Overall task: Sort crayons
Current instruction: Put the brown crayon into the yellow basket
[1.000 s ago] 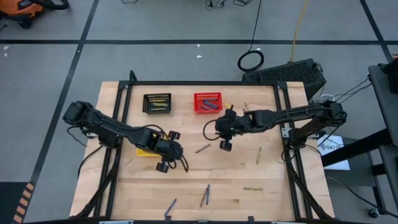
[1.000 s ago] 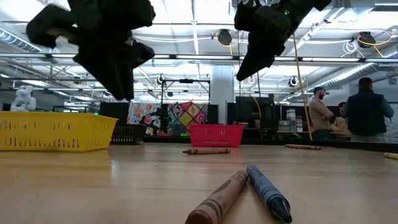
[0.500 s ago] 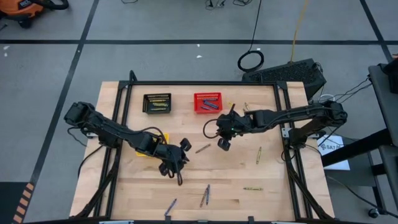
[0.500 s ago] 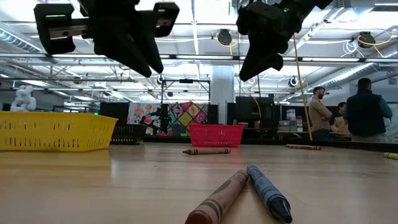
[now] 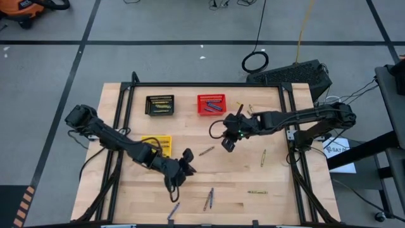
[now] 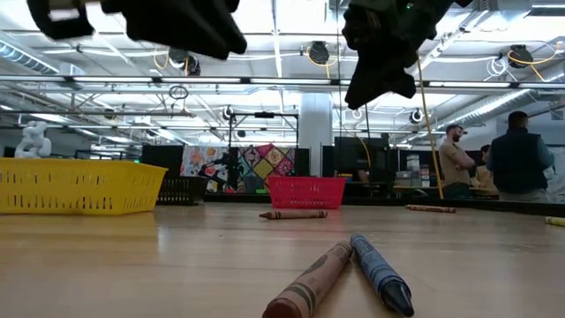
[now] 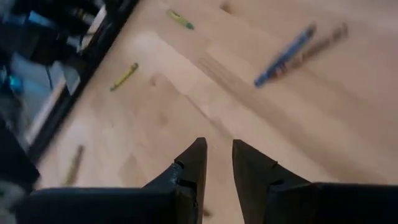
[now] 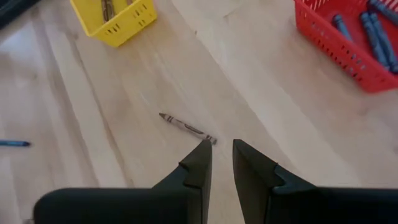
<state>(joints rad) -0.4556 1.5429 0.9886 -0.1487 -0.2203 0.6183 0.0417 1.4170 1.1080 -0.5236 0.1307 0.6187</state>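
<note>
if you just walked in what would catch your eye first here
Three small baskets near the table's far edge: black, red holding blue crayons, and yellow closer in. Loose crayons dot the near half, while the left gripper and right gripper hang above the middle.

Brown crayon [image 6: 309,283] and blue crayon [image 6: 381,272] lie touching on the table [image 6: 132,265]

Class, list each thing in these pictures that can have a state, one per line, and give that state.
Red plastic basket: upright, holding blue crayons.
Black plastic basket: upright, holding yellow-green crayons.
Yellow plastic basket: upright, holding brown crayons.
Lone brown crayon: lying loose on the table.
Left gripper: slightly open, empty.
Right gripper: slightly open, empty, above the lone brown crayon.
</note>
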